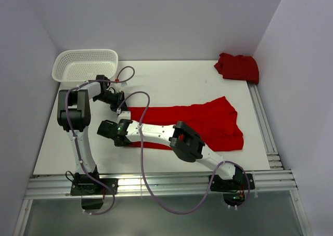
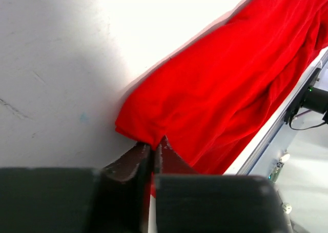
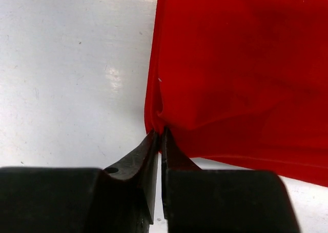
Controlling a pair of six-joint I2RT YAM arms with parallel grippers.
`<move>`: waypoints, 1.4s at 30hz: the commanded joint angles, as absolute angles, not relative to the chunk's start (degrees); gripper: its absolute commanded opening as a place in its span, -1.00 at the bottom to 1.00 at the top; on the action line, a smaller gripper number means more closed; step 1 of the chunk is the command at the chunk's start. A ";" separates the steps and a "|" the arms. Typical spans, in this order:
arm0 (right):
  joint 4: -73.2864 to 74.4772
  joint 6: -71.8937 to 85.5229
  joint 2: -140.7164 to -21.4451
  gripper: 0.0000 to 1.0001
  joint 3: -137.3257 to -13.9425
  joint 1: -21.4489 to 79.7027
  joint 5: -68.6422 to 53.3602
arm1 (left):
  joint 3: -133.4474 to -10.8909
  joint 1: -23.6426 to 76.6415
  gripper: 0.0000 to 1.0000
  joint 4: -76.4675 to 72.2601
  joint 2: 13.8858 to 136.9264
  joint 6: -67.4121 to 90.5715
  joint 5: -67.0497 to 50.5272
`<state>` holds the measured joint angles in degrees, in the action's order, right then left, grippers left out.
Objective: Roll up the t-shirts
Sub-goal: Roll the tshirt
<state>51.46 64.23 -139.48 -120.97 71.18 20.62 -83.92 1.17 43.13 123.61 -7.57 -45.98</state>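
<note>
One red t-shirt (image 1: 208, 124) lies spread flat across the middle of the table. My left gripper (image 1: 122, 110) is shut on its far left corner, and the left wrist view shows the fabric (image 2: 220, 89) pinched between the closed fingertips (image 2: 154, 147). My right gripper (image 1: 126, 140) reaches across from the right and is shut on the near left corner. The right wrist view shows the cloth (image 3: 241, 74) bunched at the closed tips (image 3: 162, 134). A second red t-shirt (image 1: 237, 67) lies crumpled at the back right corner.
A white mesh basket (image 1: 65, 64) stands at the back left, just behind the left arm. A metal rail (image 1: 263, 121) runs along the table's right edge and another (image 1: 156, 183) along the near edge. Purple cables loop over both arms.
</note>
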 commanded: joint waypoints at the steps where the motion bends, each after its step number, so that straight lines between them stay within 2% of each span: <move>1: 53.17 64.60 -140.63 -0.87 -122.61 72.69 18.90 | -83.85 2.02 -0.95 40.26 123.40 -7.38 -41.66; 5: 48.26 62.67 -137.12 -0.94 -119.63 73.21 17.58 | -81.92 1.93 -0.99 38.59 120.15 -6.77 -37.71; 13: 41.49 60.73 -133.51 -0.93 -119.53 73.13 15.47 | -81.56 1.41 -0.99 39.37 114.35 -6.59 -27.26; 20: 31.57 61.96 -127.27 -0.94 -109.09 71.55 13.89 | -83.40 2.63 -0.99 41.31 114.96 -5.80 -22.33; 42: 21.71 67.41 -113.73 -1.00 -86.84 68.12 17.14 | -91.58 11.51 -0.99 45.35 116.45 -1.23 -14.41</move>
